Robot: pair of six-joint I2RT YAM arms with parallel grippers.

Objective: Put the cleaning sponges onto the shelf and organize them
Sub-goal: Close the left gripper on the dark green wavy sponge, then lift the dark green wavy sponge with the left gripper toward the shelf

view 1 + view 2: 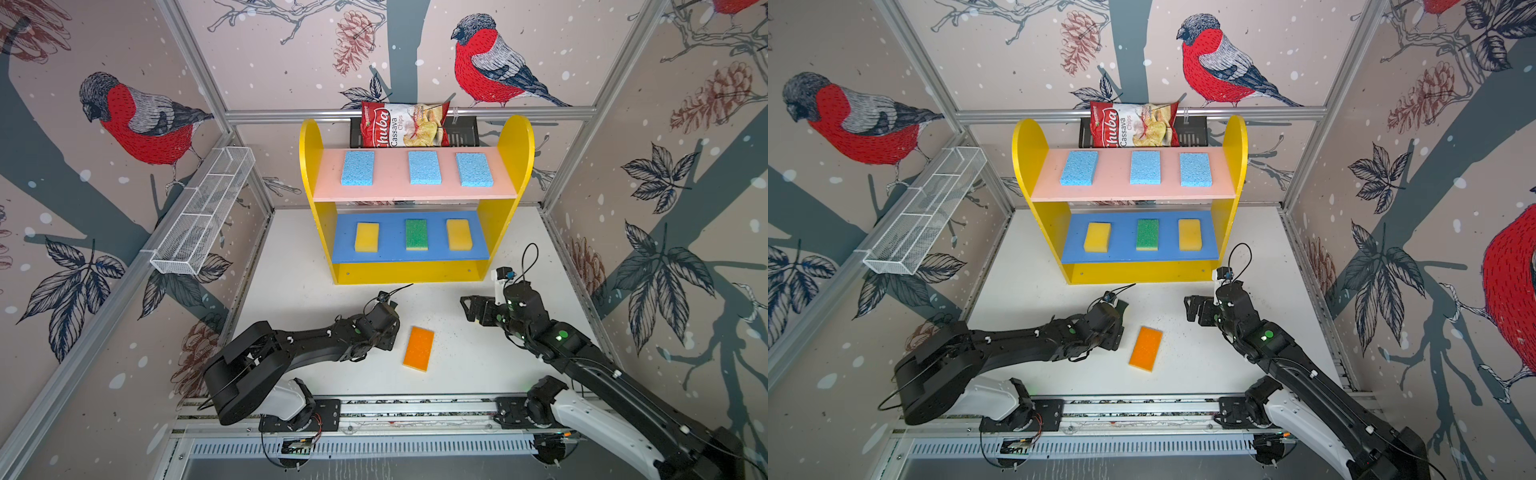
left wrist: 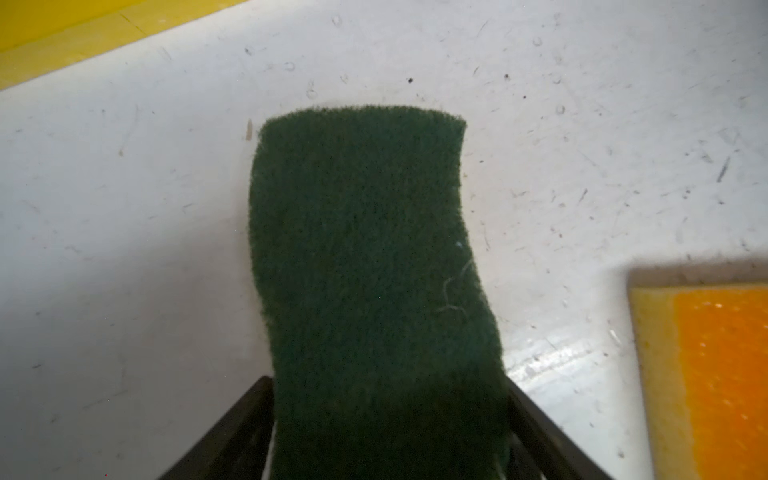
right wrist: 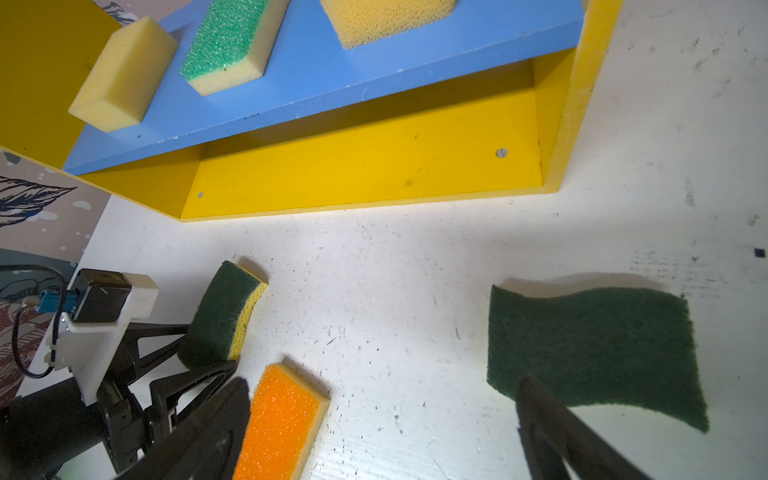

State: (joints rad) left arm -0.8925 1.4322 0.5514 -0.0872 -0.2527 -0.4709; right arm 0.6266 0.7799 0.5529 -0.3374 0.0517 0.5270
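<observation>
White, scuffed table [image 1: 457, 374] inside bird-papered walls [image 1: 124, 124] carries everything. Nearest its front edge lies the orange-topped sponge [image 1: 418, 348], flat and untouched. Just beyond, the left gripper [image 2: 388, 382] reaches in low, jaws flanking one wavy dark-green sponge [image 2: 370, 249] and against its sides; whether they pinch it yet I cannot tell. The right gripper [image 1: 469, 309] hovers spread wide and empty over the second wavy sponge [image 3: 594, 353], which lies flat. At the back edge the shelf [image 1: 311, 166] holds six: three blue sponges [image 1: 424, 167] on the pink board [image 1: 390, 187], two yellow sponges [image 1: 367, 237] and a green-topped sponge [image 1: 416, 235] on the blue board [image 1: 395, 245]. Its yellow base [image 3: 353, 174] is bare, so I judge three of nine remain.
</observation>
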